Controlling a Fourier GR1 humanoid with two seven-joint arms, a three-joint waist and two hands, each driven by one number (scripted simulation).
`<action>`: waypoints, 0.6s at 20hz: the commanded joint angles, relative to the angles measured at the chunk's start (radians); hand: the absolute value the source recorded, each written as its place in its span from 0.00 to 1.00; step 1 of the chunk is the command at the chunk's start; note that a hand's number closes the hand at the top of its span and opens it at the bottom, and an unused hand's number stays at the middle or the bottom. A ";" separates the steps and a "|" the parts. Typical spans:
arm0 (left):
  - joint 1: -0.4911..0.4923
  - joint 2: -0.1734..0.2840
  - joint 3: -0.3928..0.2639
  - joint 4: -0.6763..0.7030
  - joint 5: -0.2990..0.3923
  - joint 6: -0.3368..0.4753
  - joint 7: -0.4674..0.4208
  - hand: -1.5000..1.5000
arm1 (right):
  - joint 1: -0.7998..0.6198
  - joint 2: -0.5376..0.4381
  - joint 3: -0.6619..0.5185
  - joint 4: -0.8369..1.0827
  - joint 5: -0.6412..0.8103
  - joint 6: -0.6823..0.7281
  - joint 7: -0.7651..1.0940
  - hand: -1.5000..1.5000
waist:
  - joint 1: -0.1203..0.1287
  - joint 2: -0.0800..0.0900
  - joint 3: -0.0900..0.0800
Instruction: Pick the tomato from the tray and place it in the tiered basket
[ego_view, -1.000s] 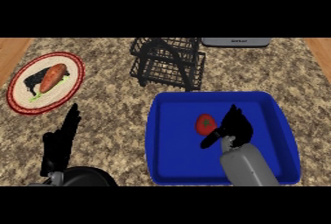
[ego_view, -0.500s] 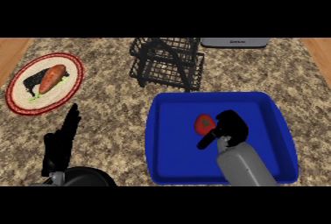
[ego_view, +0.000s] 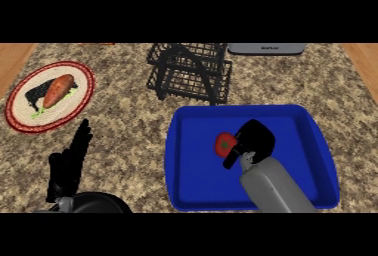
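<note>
The red tomato (ego_view: 224, 144) lies in the blue tray (ego_view: 303, 125), left of the tray's centre. My right hand (ego_view: 255, 140) comes in from below and sits against the tomato's right side. Its fingers are curled over that side and the thumb (ego_view: 232, 161) is tucked at the tomato's lower edge, so part of the tomato is hidden. The black wire tiered basket (ego_view: 190, 70) stands behind the tray at the back of the counter. My left hand (ego_view: 70, 162) rests open at the lower left, fingers up, away from everything.
A round red-rimmed plate (ego_view: 18, 112) with an orange-red vegetable and dark and green bits on it sits at the left. A grey appliance (ego_view: 266, 48) stands at the back right, beside the basket. Wooden edges border the speckled counter at both sides.
The right hand's fingers went from straight above the tomato to curled around it, and the hand shifted slightly left. The tomato nudged a little left. The left hand stayed still.
</note>
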 joint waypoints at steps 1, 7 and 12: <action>0.023 -0.054 -0.034 0.016 0.003 0.002 0.007 0.50 | -0.016 -0.075 0.058 0.003 -0.034 0.161 -0.139 1.00 | -0.004 0.017 -0.005; 0.074 -0.085 -0.047 -0.010 -0.014 0.017 0.005 0.50 | 0.005 -0.262 0.110 -0.163 -0.100 0.247 -0.516 1.00 | -0.014 0.012 -0.004; 0.066 -0.086 -0.006 0.047 -0.009 0.002 -0.040 0.50 | -0.004 -0.211 -0.001 -0.284 -0.149 0.154 -0.509 1.00 | -0.020 0.014 -0.005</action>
